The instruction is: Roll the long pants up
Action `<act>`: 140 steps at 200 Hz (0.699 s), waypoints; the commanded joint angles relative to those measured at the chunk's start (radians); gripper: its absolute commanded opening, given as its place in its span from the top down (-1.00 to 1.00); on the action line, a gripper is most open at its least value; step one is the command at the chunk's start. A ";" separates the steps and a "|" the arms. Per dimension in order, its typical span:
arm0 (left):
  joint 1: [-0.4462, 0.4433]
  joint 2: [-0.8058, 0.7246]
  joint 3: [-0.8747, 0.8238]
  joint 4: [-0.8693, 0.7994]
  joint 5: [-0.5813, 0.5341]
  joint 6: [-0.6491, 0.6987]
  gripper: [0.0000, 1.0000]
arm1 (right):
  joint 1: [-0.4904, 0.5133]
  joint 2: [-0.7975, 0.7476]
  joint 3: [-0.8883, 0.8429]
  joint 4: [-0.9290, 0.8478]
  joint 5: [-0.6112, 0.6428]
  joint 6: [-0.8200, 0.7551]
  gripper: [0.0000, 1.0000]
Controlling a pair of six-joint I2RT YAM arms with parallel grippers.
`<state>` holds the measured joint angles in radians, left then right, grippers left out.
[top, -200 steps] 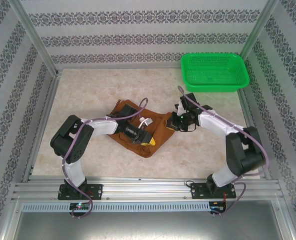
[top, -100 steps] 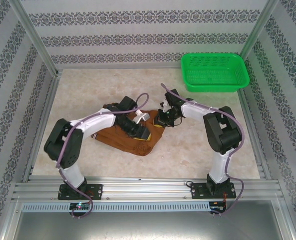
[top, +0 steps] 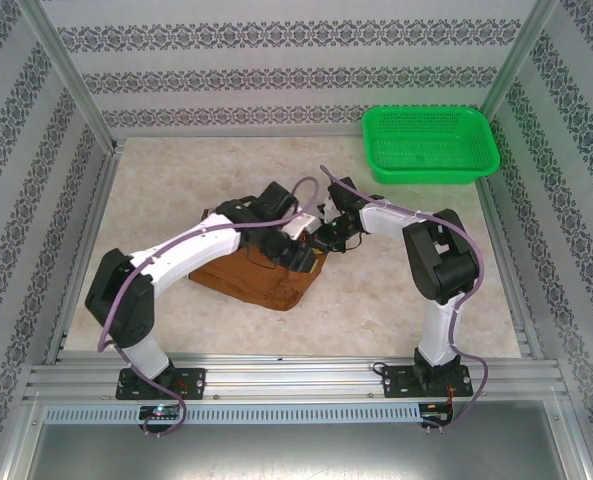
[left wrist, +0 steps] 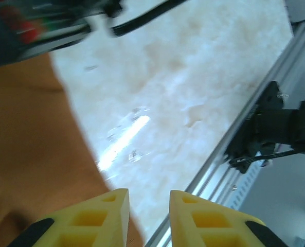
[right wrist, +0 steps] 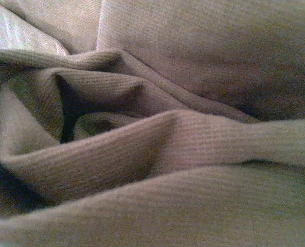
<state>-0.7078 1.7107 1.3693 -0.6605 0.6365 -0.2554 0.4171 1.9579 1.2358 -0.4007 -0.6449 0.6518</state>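
Pants (top: 261, 283) central, open tabletop (top: 396, 300) around.

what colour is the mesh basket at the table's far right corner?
Bright green plastic mesh basket; clearest in the top external view.

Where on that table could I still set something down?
Bare table between the left rail and the long pants, and in front of the green basket, beside the right rail. Crowded in the middle, where the left gripper and right gripper meet over the pants.
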 commanded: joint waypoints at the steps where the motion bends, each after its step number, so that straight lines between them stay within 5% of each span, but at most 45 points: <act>1: -0.039 0.099 0.019 0.077 0.075 -0.050 0.51 | 0.023 0.055 -0.011 -0.024 0.053 0.008 1.00; 27: -0.044 0.168 0.009 0.168 0.116 -0.091 0.57 | 0.023 0.057 -0.019 -0.026 0.053 0.005 1.00; 140: 0.001 0.004 -0.296 0.137 -0.157 -0.129 0.63 | 0.022 0.058 -0.067 -0.038 0.067 -0.007 1.00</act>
<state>-0.7238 1.7351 1.1542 -0.4961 0.5629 -0.3378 0.4294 1.9579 1.2163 -0.3763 -0.6579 0.6514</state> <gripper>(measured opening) 0.186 0.064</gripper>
